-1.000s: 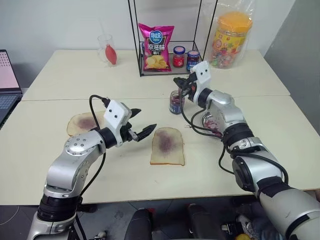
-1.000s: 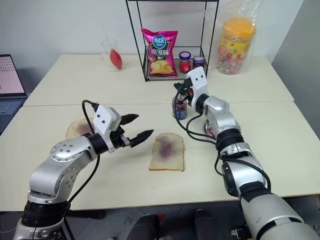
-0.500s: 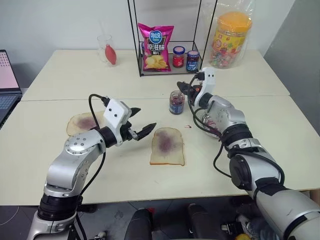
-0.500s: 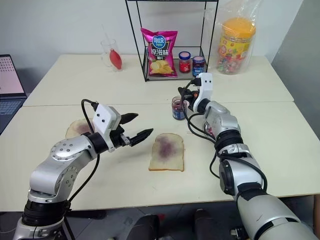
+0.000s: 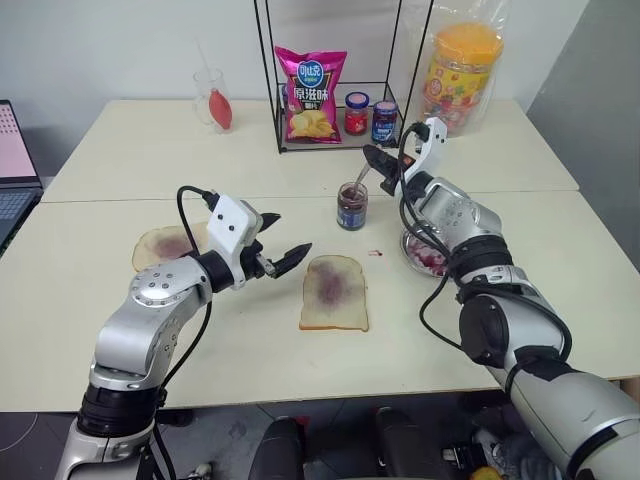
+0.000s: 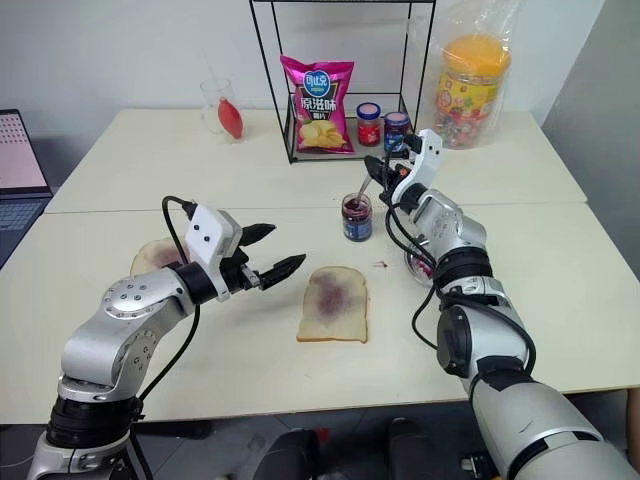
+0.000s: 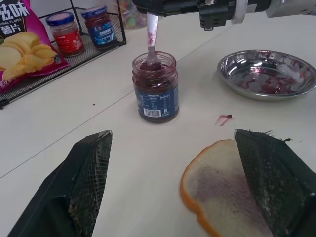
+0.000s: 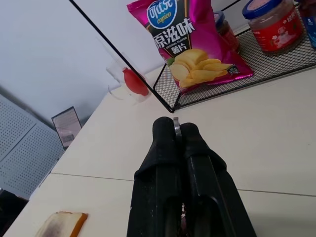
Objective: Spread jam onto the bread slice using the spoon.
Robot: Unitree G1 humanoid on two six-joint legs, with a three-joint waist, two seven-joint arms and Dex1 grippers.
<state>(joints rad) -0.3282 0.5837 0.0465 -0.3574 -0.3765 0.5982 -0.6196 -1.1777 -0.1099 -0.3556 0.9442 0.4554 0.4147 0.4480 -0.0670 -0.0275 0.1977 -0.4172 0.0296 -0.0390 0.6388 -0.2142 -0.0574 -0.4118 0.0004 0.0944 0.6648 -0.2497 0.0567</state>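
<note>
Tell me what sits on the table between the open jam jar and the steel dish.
Only a small jam drip on bare tabletop lies between the jam jar and the steel dish; the left wrist view shows it clearly.

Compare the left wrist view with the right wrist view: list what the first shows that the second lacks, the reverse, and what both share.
Left wrist alone: the open jam jar with the spoon standing in it, the round steel dish, a jam drop on the table.
Right wrist alone: a clear cup holding something red.
Shared: the crisp bag, the red-labelled jar, the wire rack, the right gripper shut on the spoon's handle.
</note>
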